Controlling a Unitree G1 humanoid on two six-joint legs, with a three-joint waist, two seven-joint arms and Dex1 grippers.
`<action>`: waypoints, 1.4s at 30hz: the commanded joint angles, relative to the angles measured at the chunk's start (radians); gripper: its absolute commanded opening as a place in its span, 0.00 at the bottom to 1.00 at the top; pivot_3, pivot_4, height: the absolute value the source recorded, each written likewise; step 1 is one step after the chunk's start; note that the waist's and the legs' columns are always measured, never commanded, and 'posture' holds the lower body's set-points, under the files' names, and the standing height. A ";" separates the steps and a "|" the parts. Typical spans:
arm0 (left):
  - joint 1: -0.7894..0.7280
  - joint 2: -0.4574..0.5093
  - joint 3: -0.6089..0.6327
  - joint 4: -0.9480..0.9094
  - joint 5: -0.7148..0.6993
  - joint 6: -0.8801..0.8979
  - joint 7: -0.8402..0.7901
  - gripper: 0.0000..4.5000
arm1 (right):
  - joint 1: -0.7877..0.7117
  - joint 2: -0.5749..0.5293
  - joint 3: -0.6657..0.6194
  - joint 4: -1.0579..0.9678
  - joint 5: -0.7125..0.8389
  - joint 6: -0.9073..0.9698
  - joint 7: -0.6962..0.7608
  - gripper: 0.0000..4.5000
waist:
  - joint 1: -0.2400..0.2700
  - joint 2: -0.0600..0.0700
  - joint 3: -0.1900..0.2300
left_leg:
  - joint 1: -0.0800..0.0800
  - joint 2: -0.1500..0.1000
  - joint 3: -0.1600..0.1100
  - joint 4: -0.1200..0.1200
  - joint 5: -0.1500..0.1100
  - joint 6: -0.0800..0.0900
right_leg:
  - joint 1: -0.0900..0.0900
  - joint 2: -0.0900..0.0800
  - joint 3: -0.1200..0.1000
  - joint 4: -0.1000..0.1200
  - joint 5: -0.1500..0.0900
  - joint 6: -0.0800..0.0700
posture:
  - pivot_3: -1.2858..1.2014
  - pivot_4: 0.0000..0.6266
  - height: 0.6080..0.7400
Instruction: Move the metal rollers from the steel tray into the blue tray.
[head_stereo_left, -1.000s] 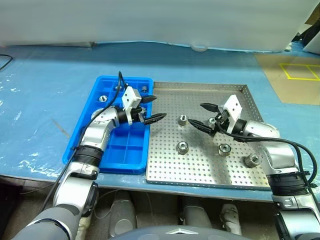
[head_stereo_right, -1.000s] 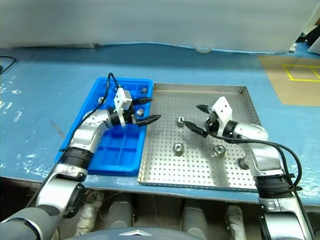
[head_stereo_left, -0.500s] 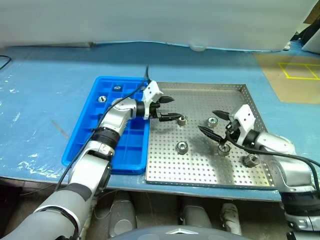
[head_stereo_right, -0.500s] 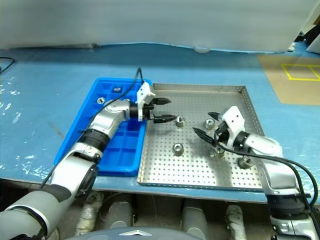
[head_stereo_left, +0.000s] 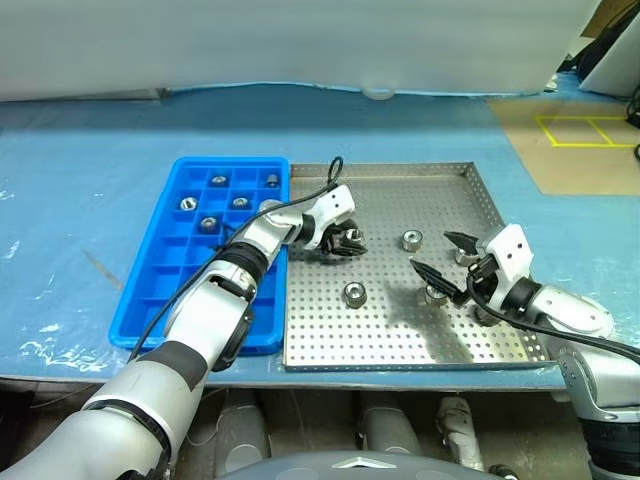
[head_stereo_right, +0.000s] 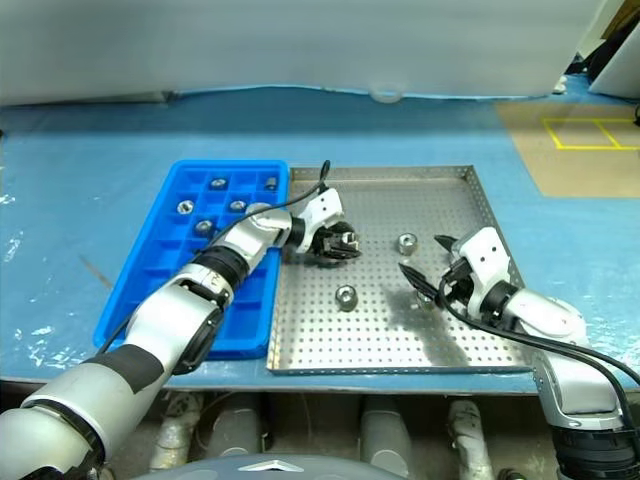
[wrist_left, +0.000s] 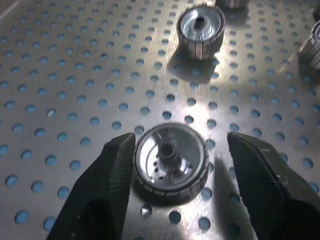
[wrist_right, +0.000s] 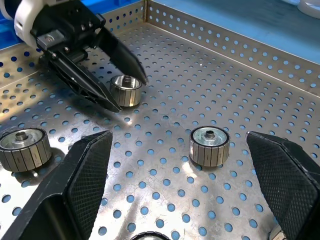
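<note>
- Nearest, right gripper (head_stereo_left: 446, 256) hovered wide open and empty over the steel tray (head_stereo_left: 390, 338), loose metal rollers (head_stereo_left: 353, 294) just beside it.
- Further in, left gripper (wrist_left: 182, 162) straddled one roller (wrist_left: 171, 159): one finger touching it, the other finger just clear, so partly closed, not yet clamped.
- Step looked like grasping; next probably needs finishing the squeeze, then a lift.
- Farthest left, blue tray (head_stereo_left: 165, 300) held several rollers in its far compartments.
</note>
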 joint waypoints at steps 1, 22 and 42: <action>-0.007 0.007 0.039 -0.007 -0.012 0.026 0.020 0.40 | -0.009 -0.001 -0.013 -0.046 0.015 0.008 -0.010 1.00 | 0.001 0.000 0.000 | 0.000 0.000 0.000 0.000 0.000 0.000 | 0.000 0.000 0.000 0.000 0.000 0.000 | 0.36 0.24 1.00; 0.727 0.034 0.414 -1.343 -0.189 0.289 0.675 0.37 | -0.593 0.145 0.316 0.562 -0.085 -0.223 0.299 1.00 | 0.059 0.000 0.000 | -0.002 0.003 0.000 -0.002 0.000 0.001 | -0.001 0.000 -0.005 0.001 0.000 -0.002 | 0.59 0.24 1.00; 0.953 0.084 0.449 -1.472 -0.149 0.499 0.906 0.60 | -0.627 0.186 0.321 0.702 -0.136 -0.331 0.368 1.00 | 0.139 0.000 0.000 | -0.004 0.003 -0.002 0.000 0.001 -0.001 | -0.001 0.000 -0.006 0.002 0.000 -0.002 | 0.59 0.24 1.00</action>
